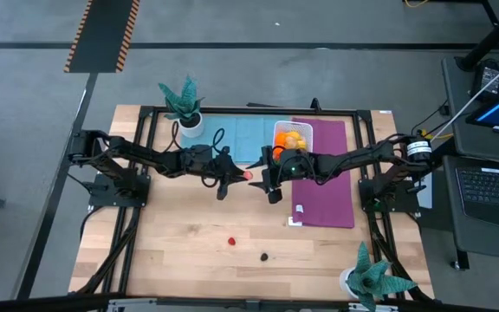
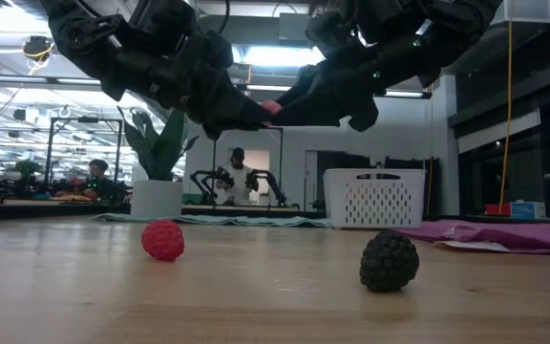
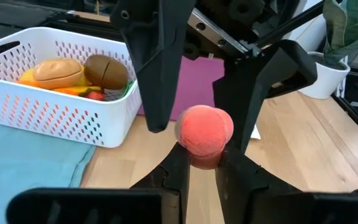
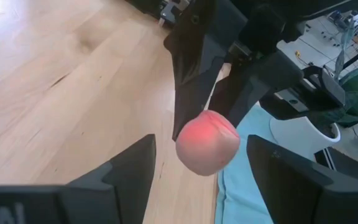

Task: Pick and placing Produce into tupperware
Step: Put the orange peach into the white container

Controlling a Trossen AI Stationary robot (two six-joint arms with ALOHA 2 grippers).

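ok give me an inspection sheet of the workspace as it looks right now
surface: wooden table, blue mat and purple mat on it
job's things: white basket holds several produce pieces; peach held mid-air; red berry and dark berry loose on the wood
clutter: two potted plants at opposite corners
grippers: left gripper shut on the peach; right gripper open, fingers either side of the peach
cables: black cable on the blue mat
surroundings: laptop to the right; people beyond the table
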